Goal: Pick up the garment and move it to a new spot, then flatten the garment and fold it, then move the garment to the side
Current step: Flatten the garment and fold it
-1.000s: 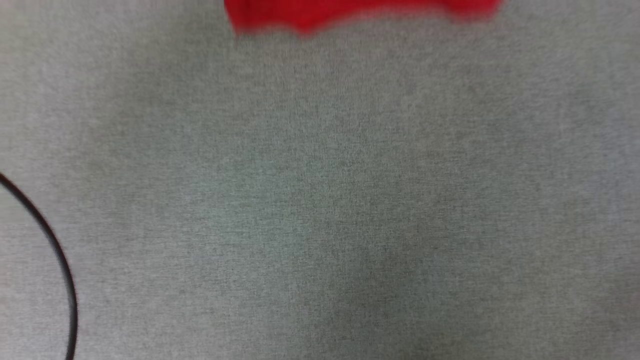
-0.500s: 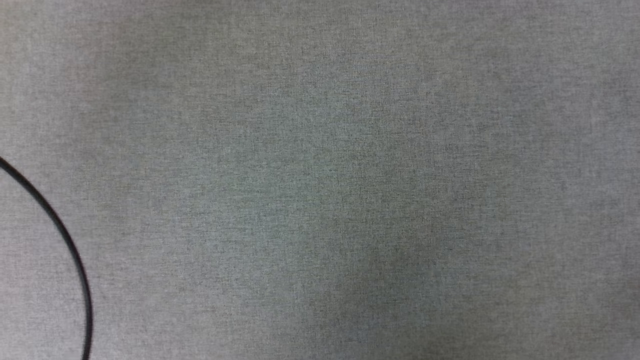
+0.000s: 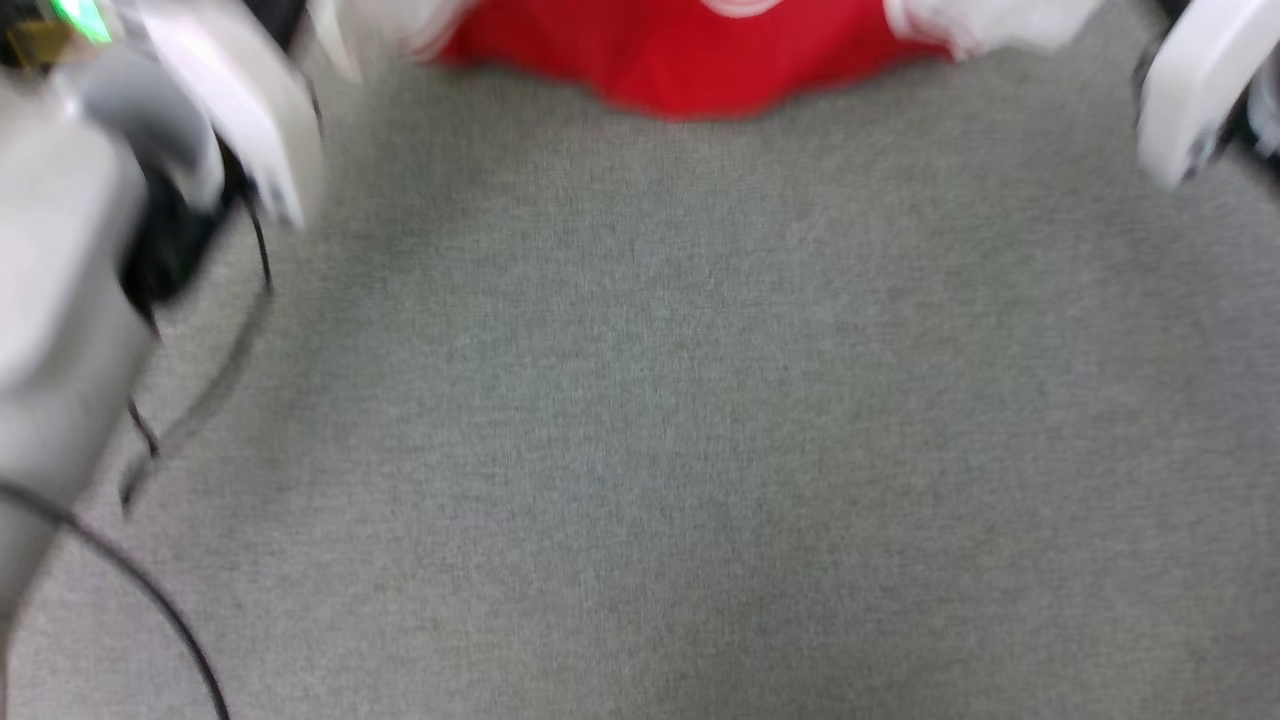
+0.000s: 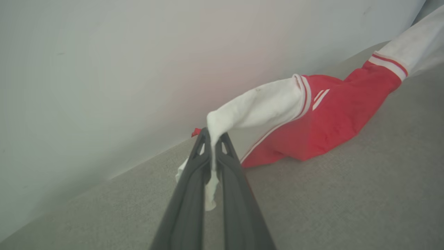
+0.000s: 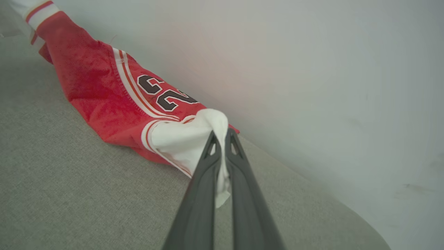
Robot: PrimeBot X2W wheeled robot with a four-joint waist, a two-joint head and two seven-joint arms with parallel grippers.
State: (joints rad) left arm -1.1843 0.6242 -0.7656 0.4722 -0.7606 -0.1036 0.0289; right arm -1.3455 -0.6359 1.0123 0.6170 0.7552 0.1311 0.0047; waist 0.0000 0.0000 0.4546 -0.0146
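The garment (image 3: 690, 55), a red jersey shirt with white sleeves, hangs stretched between my two grippers at the top of the head view, its red body sagging onto the grey fabric surface (image 3: 640, 420). In the left wrist view my left gripper (image 4: 212, 139) is shut on a white sleeve, with the garment (image 4: 326, 118) trailing away to the right. My right gripper (image 5: 222, 135) is shut on the other white sleeve, and the garment (image 5: 97, 90) shows black white-outlined lettering. Pale forearms appear blurred at the head view's upper corners.
A pale wall (image 4: 138, 69) rises just behind the garment along the far edge of the grey surface. A thin black cable (image 3: 150, 600) curves at the lower left of the head view. The wide grey surface lies in front of the garment.
The head view has shifted. The garment, out of view half a second ago, now shows at the top with both forearms at the upper corners.
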